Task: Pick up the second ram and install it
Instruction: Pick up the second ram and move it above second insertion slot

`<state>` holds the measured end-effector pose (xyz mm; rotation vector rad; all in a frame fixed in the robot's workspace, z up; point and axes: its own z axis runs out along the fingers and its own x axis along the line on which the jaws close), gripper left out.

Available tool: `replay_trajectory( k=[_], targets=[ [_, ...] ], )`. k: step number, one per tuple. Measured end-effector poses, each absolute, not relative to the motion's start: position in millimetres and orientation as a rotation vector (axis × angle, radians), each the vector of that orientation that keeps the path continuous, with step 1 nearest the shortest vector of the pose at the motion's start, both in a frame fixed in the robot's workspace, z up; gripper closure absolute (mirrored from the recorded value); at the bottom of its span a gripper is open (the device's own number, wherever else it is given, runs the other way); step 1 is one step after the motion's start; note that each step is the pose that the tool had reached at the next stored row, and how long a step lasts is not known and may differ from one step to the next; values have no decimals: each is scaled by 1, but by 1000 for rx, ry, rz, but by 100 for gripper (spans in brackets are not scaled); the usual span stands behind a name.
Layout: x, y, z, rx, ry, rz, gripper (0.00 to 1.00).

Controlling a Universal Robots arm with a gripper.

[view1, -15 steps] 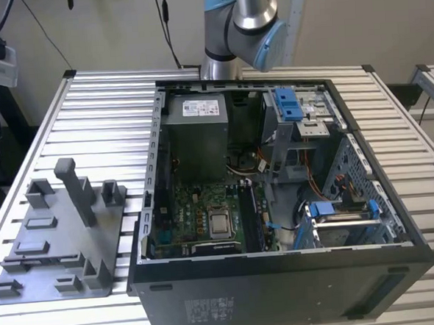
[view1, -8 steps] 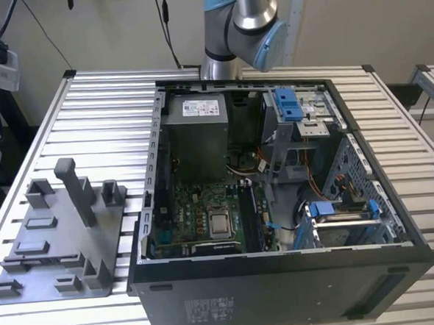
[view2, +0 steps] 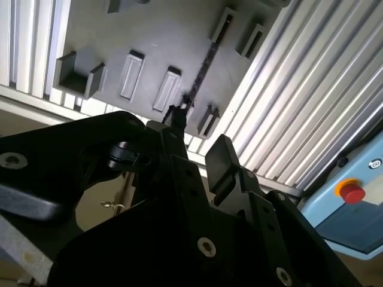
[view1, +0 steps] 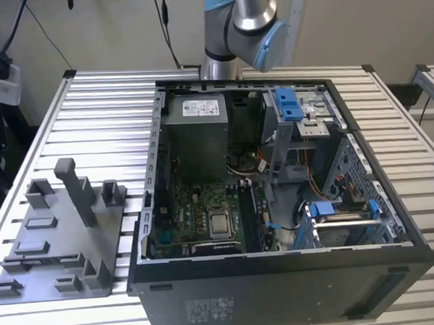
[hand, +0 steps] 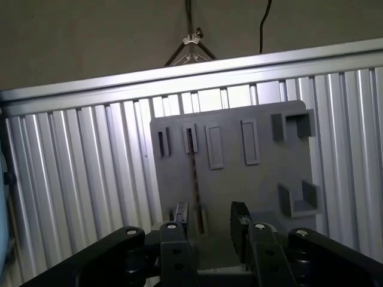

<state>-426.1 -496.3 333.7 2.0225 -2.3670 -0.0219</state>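
Second ram [hand: 194, 173] stands on edge in the grey holder tray [hand: 263, 173], slotted between two of the tray's blocks; it reads as a thin dark line in the first wrist view. Gripper [hand: 210, 216] hangs above the tray, jaws apart and empty, ram below it, no contact. Judged: pick not yet made. Lifting the stick and seating it in the open computer case [view1: 284, 291], beside the tray on the counter [view1: 103, 110], is all left to do.

You had the gripper [view2: 197, 138] above the grey holder plate [view2: 96, 30], its black fingers spread apart. The second ram [view2: 202, 69] stood edge-on in a slot of that plate, on the slatted table [view2: 299, 89]. A red button [view2: 352, 192] sat on a pale blue box [view2: 328, 220].
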Motion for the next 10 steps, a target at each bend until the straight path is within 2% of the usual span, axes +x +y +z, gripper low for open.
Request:
replay_trajectory(
  k=[10],
  targets=[
    [-431,-496,326,2002,-2389,-18,58]
  ],
)
